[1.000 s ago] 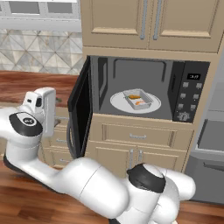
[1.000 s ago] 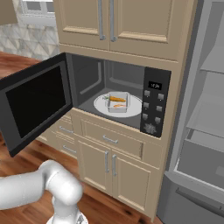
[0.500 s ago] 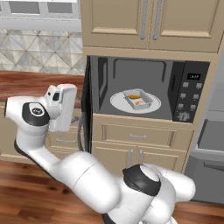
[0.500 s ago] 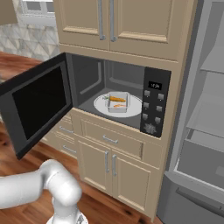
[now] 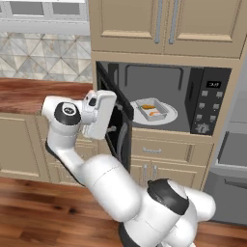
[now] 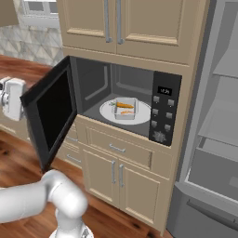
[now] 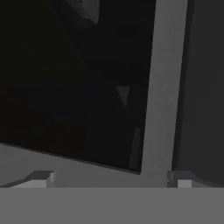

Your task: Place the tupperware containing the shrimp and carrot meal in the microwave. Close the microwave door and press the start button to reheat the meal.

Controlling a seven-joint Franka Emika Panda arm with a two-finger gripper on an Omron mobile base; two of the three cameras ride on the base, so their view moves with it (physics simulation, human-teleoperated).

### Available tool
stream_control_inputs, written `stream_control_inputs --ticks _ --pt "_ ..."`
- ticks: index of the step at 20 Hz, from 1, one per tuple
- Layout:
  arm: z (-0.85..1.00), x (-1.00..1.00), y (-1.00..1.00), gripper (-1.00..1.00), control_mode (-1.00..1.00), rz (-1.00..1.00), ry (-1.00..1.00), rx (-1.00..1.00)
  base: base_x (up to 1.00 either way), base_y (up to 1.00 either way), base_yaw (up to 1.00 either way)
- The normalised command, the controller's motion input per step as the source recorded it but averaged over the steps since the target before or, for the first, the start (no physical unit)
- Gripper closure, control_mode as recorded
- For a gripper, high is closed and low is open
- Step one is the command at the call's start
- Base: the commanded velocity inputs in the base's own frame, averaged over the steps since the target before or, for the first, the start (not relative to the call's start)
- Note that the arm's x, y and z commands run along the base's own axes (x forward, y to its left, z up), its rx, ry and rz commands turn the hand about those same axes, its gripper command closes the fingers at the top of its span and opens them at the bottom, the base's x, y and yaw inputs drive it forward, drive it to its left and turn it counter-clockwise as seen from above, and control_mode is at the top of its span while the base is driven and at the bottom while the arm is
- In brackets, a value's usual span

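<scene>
— Where was the tupperware point(image 5: 153, 108)?

— Sat on the white turntable plate point(image 5: 170, 117) inside the microwave point(image 6: 139, 102); orange pieces of the shrimp and carrot meal point(image 6: 123, 106) showed through the clear plastic; seen the same from both base views.

— And the microwave door point(image 6: 52, 114)?

— Stood open, hinged at the left of the cavity, swung out into the room; dark glass faced the right base camera; seen nearly edge-on from the left base camera.

— Gripper point(image 7: 111, 177)?

— Jaws spread wide, gripping nothing; hand held at the outer face of the door, to the left of it; fingertips point(image 7: 41, 177) at the bottom of the hand view, apart, with dark glass and the grey door frame around it straight ahead; cannot tell whether touching the door.

— Anything else?

— Button panel point(image 6: 162, 114) with a small display at the right of the cavity; beige cabinets point(image 6: 118, 23) above, drawer point(image 6: 118, 148) below; grey fridge point(image 6: 214, 116) at far right; wooden counter point(image 5: 43, 94) to the left.
</scene>
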Motion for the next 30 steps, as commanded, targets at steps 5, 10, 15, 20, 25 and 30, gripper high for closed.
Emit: stream_control_inputs --ticks 5,10,15,20,25,30 --pt "-0.22 0.17 -0.69 -1.00 -1.00 -0.14 -0.01 0.00 0.00 0.00 0.00" --pt "-0.14 0.42 -0.53 -1.00 -1.00 -0.03 -0.02 0.00 0.00 0.00 0.00" --pt "-0.09 0.53 -0.43 -1.00 -1.00 0.00 -0.04 0.00 0.00 0.00 0.00" --pt "-0.10 0.56 -0.43 -1.00 -1.00 0.00 -0.05 0.00 0.00 0.00 0.00" --pt "-0.18 0.64 -0.42 -1.00 -1.00 0.03 -0.09 0.00 0.00 0.00 0.00" --pt "-0.29 0.65 -0.43 -1.00 -1.00 0.09 -0.12 0.00 0.00 0.00 0.00"
